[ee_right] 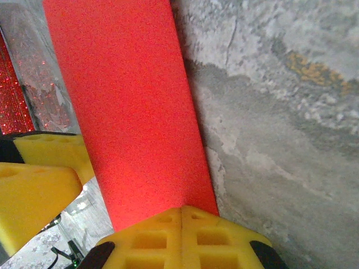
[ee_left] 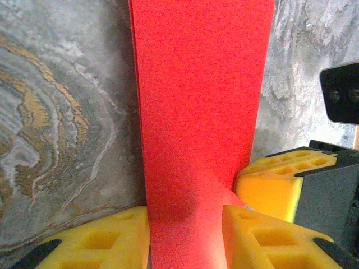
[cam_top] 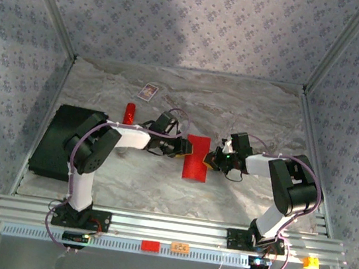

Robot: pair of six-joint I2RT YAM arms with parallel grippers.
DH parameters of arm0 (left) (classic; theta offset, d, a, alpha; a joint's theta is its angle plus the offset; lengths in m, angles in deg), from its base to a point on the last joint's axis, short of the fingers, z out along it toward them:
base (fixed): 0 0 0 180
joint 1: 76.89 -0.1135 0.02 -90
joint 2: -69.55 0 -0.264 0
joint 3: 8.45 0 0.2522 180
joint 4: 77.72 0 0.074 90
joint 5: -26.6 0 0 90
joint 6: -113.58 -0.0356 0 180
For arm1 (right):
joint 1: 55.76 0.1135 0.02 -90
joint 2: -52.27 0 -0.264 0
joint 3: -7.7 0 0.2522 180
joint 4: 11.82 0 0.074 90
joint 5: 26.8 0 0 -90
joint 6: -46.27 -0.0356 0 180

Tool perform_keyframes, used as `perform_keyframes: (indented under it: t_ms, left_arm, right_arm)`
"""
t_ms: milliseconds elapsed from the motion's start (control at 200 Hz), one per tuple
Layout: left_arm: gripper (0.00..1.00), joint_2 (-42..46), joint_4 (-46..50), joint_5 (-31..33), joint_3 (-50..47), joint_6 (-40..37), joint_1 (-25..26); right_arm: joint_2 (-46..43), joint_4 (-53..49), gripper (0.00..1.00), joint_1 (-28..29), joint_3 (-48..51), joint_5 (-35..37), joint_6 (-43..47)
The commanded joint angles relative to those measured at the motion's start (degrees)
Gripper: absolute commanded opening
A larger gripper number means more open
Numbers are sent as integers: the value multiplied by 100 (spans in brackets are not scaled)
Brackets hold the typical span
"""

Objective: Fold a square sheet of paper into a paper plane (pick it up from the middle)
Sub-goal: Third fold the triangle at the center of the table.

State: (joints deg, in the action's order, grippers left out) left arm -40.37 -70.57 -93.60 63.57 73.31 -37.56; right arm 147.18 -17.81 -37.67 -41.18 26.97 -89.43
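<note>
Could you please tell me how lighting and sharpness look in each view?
Top external: patchy shading on the patterned back wall; the folded bright red paper sheet reads as flat saturated colour. Left wrist: the paper looks grainy, with a dim shadow between the yellow pads of the left gripper. Right wrist: grainy paper, sharp grey marble table, red speckled glints at the left edge.

Soft, even overhead light on the marble table (cam_top: 158, 192); a dim patch crosses the back wall (cam_top: 183, 14). Wrist views are grainy; the red sheet of paper (ee_left: 196, 112) darkens nearest the left gripper (ee_left: 185, 218).
</note>
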Motion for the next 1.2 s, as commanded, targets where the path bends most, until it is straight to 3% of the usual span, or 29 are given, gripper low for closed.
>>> perform_keyframes:
  t_ms: [0, 270, 505, 844, 1194]
  left_arm:
    - [38, 200, -430, -56, -125, 120, -64]
    - [40, 177, -1048, -122, -274, 350, -69]
    - [39, 178, -904, -64, -245, 310, -84]
    - [13, 186, -567, -24, -276, 265, -86]
    - [0, 250, -547, -186, -248, 229, -116]
  right_arm:
    - [156, -668, 7, -33, 203, 531, -47]
    - [115, -692, 7, -42, 200, 547, -52]
    - [65, -712, 7, -51, 209, 549, -52]
    - [-134, -383, 10, -42, 251, 333, -161]
    - [-780, -327, 23, 59, 198, 312, -67]
